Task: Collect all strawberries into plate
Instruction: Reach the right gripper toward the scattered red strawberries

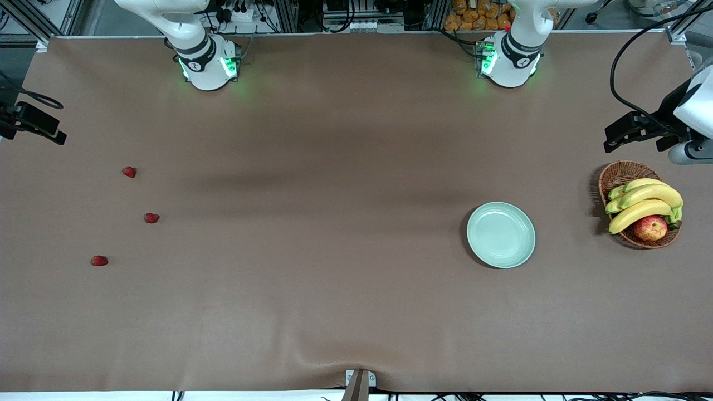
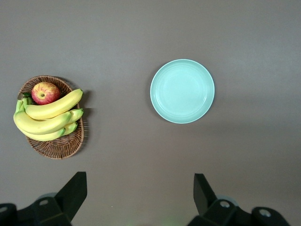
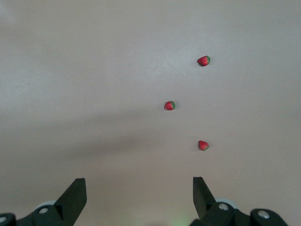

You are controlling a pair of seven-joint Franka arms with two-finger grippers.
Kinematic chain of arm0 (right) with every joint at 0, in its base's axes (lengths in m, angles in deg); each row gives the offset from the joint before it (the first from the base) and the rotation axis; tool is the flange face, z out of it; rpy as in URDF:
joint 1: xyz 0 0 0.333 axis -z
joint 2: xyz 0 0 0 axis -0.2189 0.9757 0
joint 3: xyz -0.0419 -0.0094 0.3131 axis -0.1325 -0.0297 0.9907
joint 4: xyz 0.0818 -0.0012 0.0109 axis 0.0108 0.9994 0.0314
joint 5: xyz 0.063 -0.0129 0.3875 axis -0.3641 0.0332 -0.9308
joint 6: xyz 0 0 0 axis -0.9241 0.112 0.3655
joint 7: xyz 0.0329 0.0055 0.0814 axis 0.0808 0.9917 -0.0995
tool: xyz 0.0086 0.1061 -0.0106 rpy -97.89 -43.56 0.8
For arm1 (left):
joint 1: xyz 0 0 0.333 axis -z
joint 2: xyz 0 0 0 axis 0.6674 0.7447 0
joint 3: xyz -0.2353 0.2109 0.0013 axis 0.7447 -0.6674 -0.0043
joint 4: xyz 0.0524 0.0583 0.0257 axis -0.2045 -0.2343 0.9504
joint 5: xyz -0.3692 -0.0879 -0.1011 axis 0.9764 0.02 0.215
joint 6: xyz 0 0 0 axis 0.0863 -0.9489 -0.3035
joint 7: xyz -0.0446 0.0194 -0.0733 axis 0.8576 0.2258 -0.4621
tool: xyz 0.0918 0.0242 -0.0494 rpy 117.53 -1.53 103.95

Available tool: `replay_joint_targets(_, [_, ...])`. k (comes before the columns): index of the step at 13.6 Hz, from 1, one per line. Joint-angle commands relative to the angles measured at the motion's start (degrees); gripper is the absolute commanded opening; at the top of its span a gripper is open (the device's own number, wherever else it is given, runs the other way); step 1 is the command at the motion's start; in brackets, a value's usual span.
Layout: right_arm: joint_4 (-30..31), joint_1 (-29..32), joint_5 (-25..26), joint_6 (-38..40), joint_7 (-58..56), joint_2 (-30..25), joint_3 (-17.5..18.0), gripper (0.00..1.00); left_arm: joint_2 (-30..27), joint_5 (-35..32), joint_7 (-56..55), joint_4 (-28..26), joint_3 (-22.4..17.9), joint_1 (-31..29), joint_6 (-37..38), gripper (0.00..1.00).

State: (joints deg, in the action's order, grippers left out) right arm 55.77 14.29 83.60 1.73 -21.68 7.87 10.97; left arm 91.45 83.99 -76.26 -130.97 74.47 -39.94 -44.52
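Three strawberries point(image 1: 129, 172) point(image 1: 151, 218) point(image 1: 99, 260) sit toward the right arm's end of the table point(image 1: 334, 223) in our front view, w/ the plate point(image 1: 501, 234) well apart toward the left arm's end, beside a basket point(image 1: 618, 175) of bananas point(image 1: 646, 203) and an apple point(image 1: 650, 228). So nothing's collected yet, we judge. Left gripper point(image 1: 632, 131) hangs at the table's edge by the basket; right gripper point(image 1: 33, 125) at the other end.

Left wrist view: left gripper point(image 2: 140, 197) spread wide, holding nothing, up over bare table near plate point(image 2: 182, 91) and basket point(image 2: 59, 146). It waits, prob. to stay clear.

Right wrist view: right gripper point(image 3: 139, 197) also wide apart, empty, w/ the berries point(image 3: 203, 60) point(image 3: 169, 105) point(image 3: 203, 145) in sight, well set to pick first, we reckon.

No readable labels or writing anywhere.
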Motion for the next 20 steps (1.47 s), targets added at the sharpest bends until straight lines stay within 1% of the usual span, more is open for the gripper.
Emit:
replay_joint_targets(1, [-0.8,-0.06,1.03,0.75,-0.39,0.02,0.21,1.0,-0.81,1.2,0.77,0.21,-0.92,0.37,1.06,1.0])
replay_joint_targets(13, [-0.54,-0.06,1.12,0.75,-0.48,0.11,0.21,1.0,1.3,1.73,0.95,-0.05,-0.57,0.36,0.09,1.0])
replay_joint_targets(17, [-0.1,-0.06,0.95,1.54,-0.21,2.65,0.21,1.0,1.65,1.64,0.95,-0.05,-0.57,0.45,-0.52,1.0])
replay_joint_targets(20, [-0.27,0.64,1.03,1.19,-0.3,7.48,0.12,1.0,1.74,1.46,0.86,-0.05,-0.48,0.71,-1.14,1.0])
